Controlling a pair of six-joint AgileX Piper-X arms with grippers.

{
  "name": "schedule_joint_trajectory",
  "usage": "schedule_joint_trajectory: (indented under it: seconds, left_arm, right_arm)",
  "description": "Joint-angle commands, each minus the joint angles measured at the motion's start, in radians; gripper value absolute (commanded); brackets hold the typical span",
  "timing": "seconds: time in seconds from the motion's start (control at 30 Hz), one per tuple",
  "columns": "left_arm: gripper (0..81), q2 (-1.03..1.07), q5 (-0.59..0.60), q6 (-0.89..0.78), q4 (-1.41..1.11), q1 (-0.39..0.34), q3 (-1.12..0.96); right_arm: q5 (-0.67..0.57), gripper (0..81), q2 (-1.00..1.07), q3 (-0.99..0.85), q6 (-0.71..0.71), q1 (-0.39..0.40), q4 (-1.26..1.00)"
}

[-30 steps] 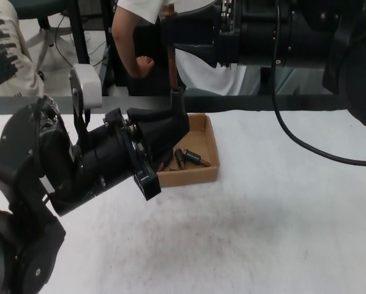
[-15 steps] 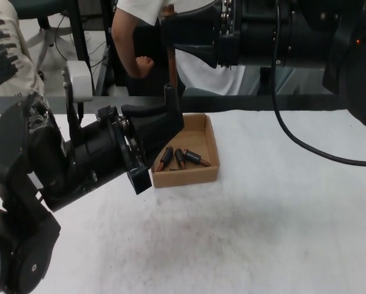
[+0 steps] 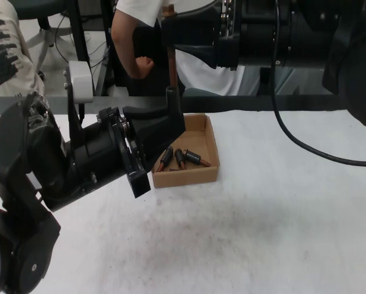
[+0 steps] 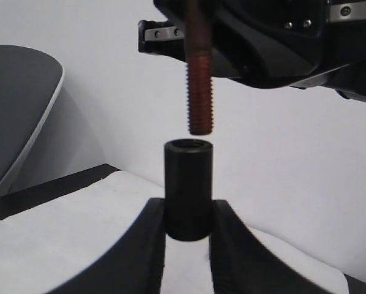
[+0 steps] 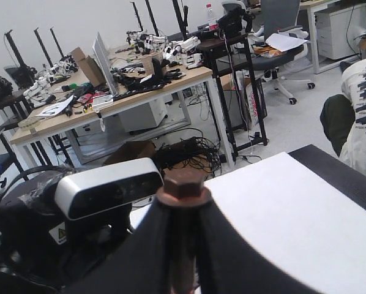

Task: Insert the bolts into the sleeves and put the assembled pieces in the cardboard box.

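Your left gripper (image 4: 188,215) is clenched on the black sleeve (image 4: 188,177), holding it upright with the bore open on top. Over the last second it has barely moved, keeping the sleeve just beneath the copper bolt (image 4: 199,92). Your right gripper (image 5: 182,233) grasps that bolt near its hex head, thread pointing down. Tip and bore are just apart, the tip slightly off-centre, so insertion looks imminent. Below the left gripper, the box holds several assembled pieces (image 3: 184,157).
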Motion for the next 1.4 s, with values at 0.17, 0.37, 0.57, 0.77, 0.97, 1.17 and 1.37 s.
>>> schedule_joint_trajectory:
  seconds: [0.17, 0.37, 0.57, 0.77, 0.97, 1.17, 1.37]
  left_arm:
    - [0.2, -0.025, 0.023, -0.024, -0.021, 0.003, -0.011]
    - [0.2, -0.033, 0.023, -0.022, -0.021, 0.003, -0.012]
    - [0.2, -0.035, 0.023, -0.022, -0.021, 0.003, -0.012]
    - [0.2, -0.035, 0.013, -0.022, -0.021, 0.003, -0.014]
    - [0.2, -0.035, 0.003, -0.022, -0.021, 0.003, -0.013]
    - [0.2, -0.035, 0.001, -0.022, -0.021, 0.003, -0.013]
    - [0.2, -0.035, 0.001, -0.022, -0.021, 0.003, -0.013]
  right_arm:
    - [0.009, 0.9, -0.010, -0.006, -0.042, 0.001, 0.040]
    - [0.008, 0.9, -0.010, -0.006, -0.060, 0.001, 0.062]
    - [0.008, 0.9, -0.010, -0.006, -0.060, 0.001, 0.062]
    - [0.006, 0.9, -0.010, -0.006, -0.053, 0.001, 0.062]
    - [-0.070, 0.9, -0.010, -0.006, -0.059, 0.001, 0.062]
    - [-0.112, 11.1, -0.010, -0.006, -0.060, 0.001, 0.062]
    - [-0.104, 50.1, -0.010, -0.006, 0.037, 0.001, 0.062]
